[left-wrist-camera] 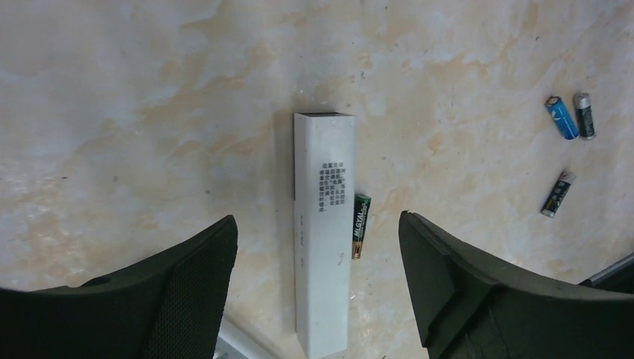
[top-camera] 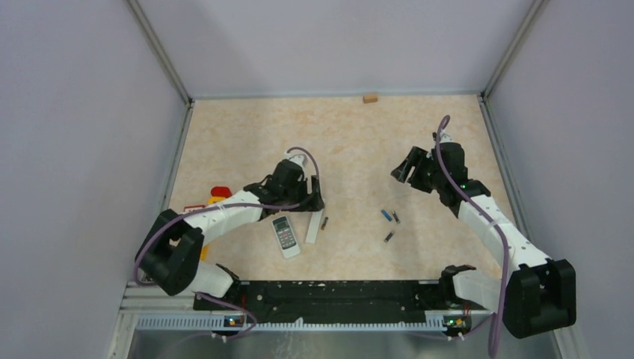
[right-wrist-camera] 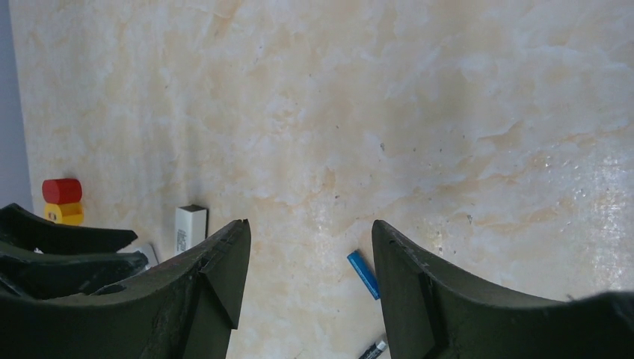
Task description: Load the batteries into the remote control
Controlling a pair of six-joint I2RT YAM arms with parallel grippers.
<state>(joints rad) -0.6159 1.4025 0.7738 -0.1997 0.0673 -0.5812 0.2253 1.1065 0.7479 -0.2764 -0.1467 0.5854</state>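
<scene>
A white remote control [left-wrist-camera: 323, 224] lies face down, printed text on its back. One battery [left-wrist-camera: 361, 226] lies against its right side. My left gripper [left-wrist-camera: 317, 224] hangs open above them, a finger on each side, touching neither. A second remote [top-camera: 285, 236], buttons up, lies just left of the white one [top-camera: 313, 226]. Three more batteries lie loose to the right: a blue one [left-wrist-camera: 561, 117], a dark one [left-wrist-camera: 584, 116] beside it and another [left-wrist-camera: 558, 194] nearer. My right gripper [right-wrist-camera: 310, 224] is open and empty, above the table beyond the blue battery [right-wrist-camera: 363, 274].
A red and yellow block [top-camera: 218, 194] sits by the left wall, behind the left arm. A small wooden block [top-camera: 370, 97] lies against the back wall. Grey walls close in three sides and a black rail [top-camera: 329, 295] runs along the near edge.
</scene>
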